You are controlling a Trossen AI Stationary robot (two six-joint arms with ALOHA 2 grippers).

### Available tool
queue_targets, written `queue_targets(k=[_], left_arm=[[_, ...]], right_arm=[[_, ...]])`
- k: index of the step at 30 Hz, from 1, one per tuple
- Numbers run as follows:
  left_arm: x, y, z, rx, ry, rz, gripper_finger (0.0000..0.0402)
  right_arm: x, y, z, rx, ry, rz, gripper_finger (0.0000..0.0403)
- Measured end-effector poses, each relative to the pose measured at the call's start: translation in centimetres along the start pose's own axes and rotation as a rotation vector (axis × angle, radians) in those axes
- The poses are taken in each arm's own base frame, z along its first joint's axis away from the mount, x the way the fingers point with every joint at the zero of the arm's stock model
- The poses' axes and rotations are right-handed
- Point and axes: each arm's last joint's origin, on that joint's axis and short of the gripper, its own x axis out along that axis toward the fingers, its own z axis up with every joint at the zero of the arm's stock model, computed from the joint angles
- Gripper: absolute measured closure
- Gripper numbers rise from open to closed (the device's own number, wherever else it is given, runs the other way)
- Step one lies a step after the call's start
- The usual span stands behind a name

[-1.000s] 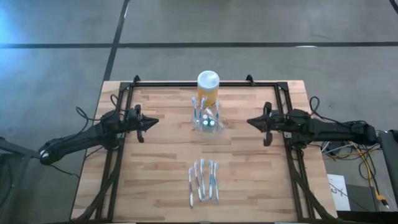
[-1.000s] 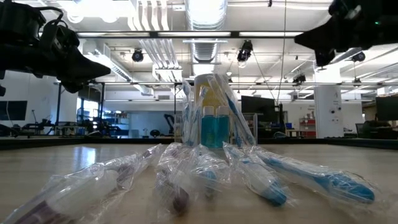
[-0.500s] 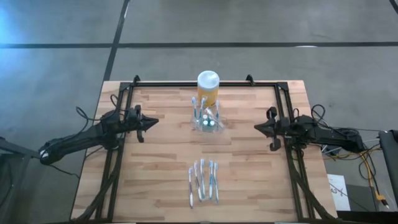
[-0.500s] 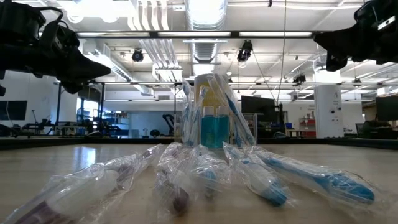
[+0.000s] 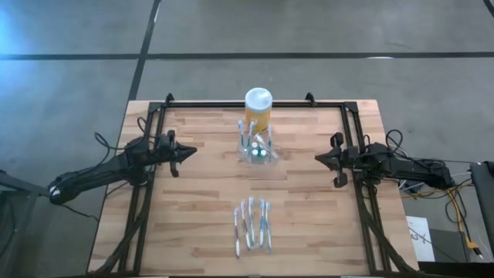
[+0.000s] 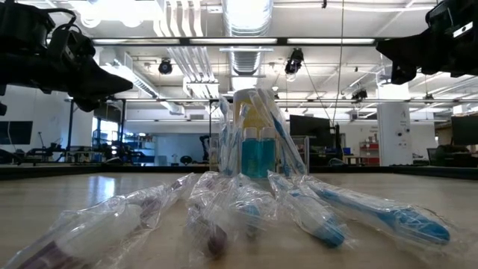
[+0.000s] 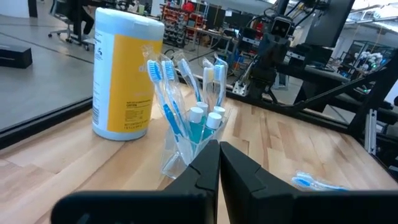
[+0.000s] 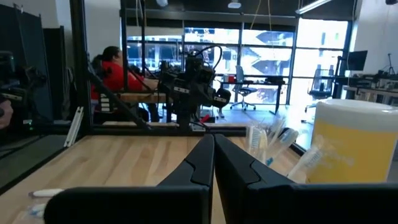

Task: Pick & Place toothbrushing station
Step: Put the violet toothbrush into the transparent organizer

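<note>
Small clear plastic toothbrushing station (image 5: 255,149) stands at desk (image 5: 201,208) centre, holding toothbrushes. Left end effector (image 5: 191,150) (9 o'clock) and right end effector (image 5: 319,158) (3 o'clock) are both closed, empty.

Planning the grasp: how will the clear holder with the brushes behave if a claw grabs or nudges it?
The holder is thin clear plastic, so probably light and smooth enough to slip. Its toothbrushes stand tall and lean outward above a low base, so a push may tip it. The yellow jar stands close behind it and might get bumped.
</note>
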Motion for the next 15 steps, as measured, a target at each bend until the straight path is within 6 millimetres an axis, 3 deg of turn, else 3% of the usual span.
queue_targets(k=[7,15], left_arm=[[-0.1,-0.3,1.4,0.034,-0.083,-0.020,0.0392],[-0.8,-2.7,8.8,0.058,-0.005,-0.037,0.0398]], right_arm=[[0.0,0.1,-0.1,-0.001,0.010,0.023,0.0394],[0.0,0.0,-0.2,-0.026,0.017,0.009,0.0394]])
